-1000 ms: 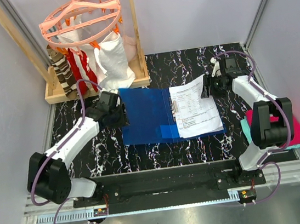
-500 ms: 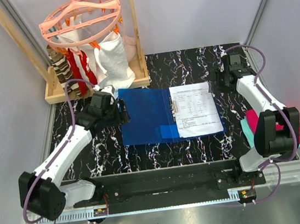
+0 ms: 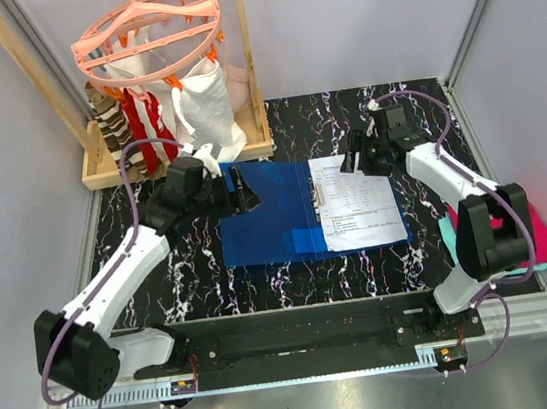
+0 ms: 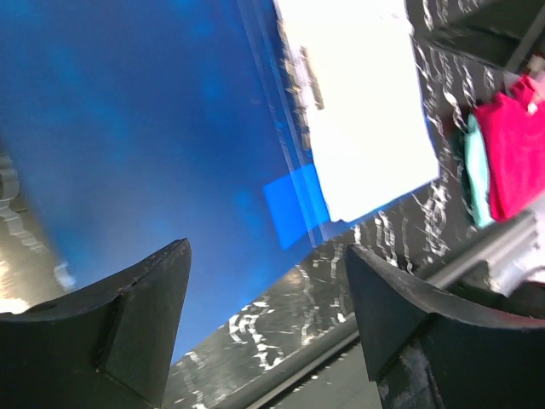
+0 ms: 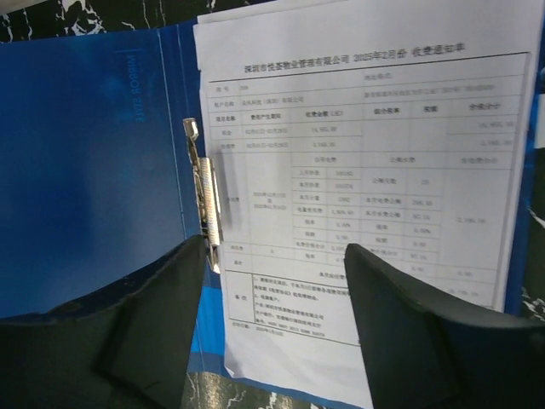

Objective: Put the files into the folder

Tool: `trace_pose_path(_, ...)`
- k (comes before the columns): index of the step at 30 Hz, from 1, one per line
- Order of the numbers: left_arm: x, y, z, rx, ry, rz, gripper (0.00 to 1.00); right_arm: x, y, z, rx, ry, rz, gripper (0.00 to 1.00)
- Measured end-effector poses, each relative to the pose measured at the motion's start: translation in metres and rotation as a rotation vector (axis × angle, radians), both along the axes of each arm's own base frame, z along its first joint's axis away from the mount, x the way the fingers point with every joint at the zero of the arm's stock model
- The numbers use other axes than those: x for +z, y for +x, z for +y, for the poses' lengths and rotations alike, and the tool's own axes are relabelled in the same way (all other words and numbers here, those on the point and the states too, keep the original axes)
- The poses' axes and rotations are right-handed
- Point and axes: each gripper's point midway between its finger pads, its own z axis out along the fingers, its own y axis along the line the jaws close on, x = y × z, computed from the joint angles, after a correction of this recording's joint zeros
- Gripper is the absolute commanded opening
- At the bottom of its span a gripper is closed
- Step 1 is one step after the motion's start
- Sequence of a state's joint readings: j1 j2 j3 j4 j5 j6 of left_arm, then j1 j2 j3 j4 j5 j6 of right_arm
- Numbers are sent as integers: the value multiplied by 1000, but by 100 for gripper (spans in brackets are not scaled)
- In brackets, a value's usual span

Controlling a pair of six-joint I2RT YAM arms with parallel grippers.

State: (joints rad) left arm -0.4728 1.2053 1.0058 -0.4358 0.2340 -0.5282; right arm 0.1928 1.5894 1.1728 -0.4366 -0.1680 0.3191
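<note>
The blue folder [image 3: 266, 221] lies open and flat on the table [image 3: 202, 274], with the files [image 3: 358, 208] on its right half beside the metal clip [image 5: 204, 192]. The paper looks thin and floppy, best pinched at an edge, I think. Farther back, the left gripper [image 3: 242, 193] hangs over the folder's left side and the right gripper [image 3: 354, 161] over the paper's top, both spread wide, holding nothing.

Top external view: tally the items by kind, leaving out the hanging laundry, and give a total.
Blue folder: 1
Paper stack: 1
Robot arms, left and right: 2
Folded cloths, magenta and teal: 2
Pink hanger: 1
Wooden rack: 1
Total: 8
</note>
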Motion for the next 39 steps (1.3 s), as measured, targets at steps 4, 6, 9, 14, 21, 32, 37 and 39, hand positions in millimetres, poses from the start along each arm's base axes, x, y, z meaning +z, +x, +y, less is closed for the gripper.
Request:
trace_pose_path(4, -15, -1, -19, -42, -22, 55, 76, -18, 13, 22, 9, 36, 40, 62)
trace_pose_path(6, -18, -4, -22, -54, -23, 66, 77, -27, 22, 33, 14, 30, 55, 61)
trace_pose_path(9, -19, -8, -17, -44, -15, 57, 84, -34, 33, 53, 25, 4, 62, 62)
trace_pose_path(14, -17, -6, 10, 55, 57, 31, 94, -32, 57, 84, 38, -60, 15, 61)
trace_pose_path(21, -39, 11, 75, 297, 88, 101, 92, -48, 66, 106, 36, -174, 27, 52)
trace_pose_path(32, -62, 5, 95, 365, 95, 179, 88, -84, 55, 110, 35, -284, 106, 41)
trace_pose_path(37, -67, 5, 95, 364, 98, 185, 88, -81, 58, 113, 35, -290, 95, 37)
trace_pose_path(39, -69, 4, 95, 364, 101, 189, 88, -82, 58, 114, 35, -293, 95, 36)
